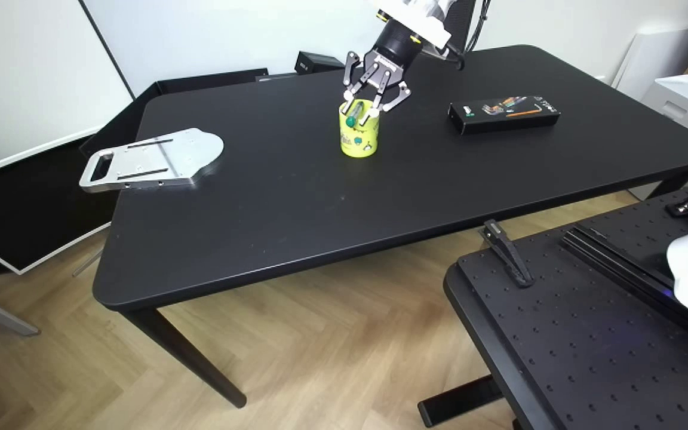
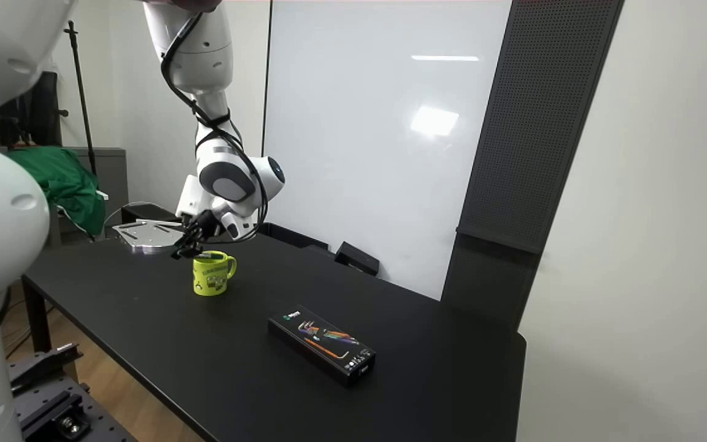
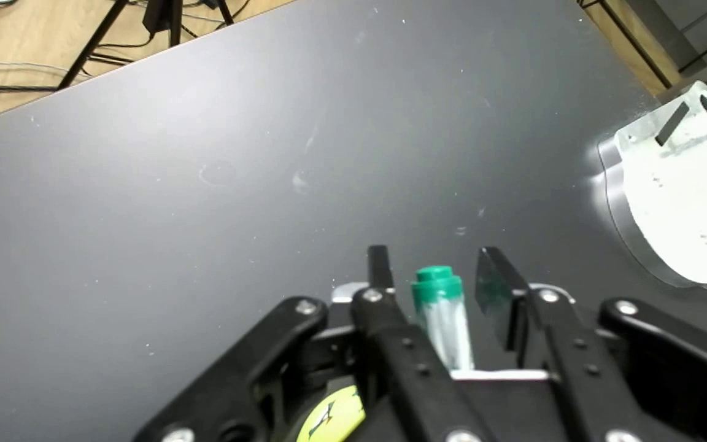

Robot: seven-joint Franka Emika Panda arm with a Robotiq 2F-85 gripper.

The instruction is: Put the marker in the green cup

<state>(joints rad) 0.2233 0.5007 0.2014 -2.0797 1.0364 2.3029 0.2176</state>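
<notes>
Black and perforated, a baseplate (image 1: 595,340) fills the nearest corner in an exterior view, a small black clamp (image 1: 508,254) at its edge. Beyond it spreads the black desk (image 1: 296,215). Nearest on that desk lies a silver slotted plate (image 1: 156,158), its cut-out handle reaching past the edge. Farther in, well apart from the plate, a yellow-green mug (image 1: 359,145) stands upright; dark drawings and lettering mark its side, the letters too small to read. Above its mouth hangs the end effector (image 3: 432,270), unclenched, fingers spread to either side of the green-capped marker (image 3: 439,301), gaps showing beside the cap. The marker is at the mug's mouth, its cap overlapping the near rim; I cannot tell whether it sits inside or lies across the rim, as the fingers cover part of the opening. White lettering on the end effector's body is illegible. On the mug's other side, well apart, rests a black hex-key box (image 1: 502,119) printed with coloured keys; its small label cannot be read. Behind the desk are another black box (image 1: 317,63) and a glossy whiteboard (image 2: 378,135).
</notes>
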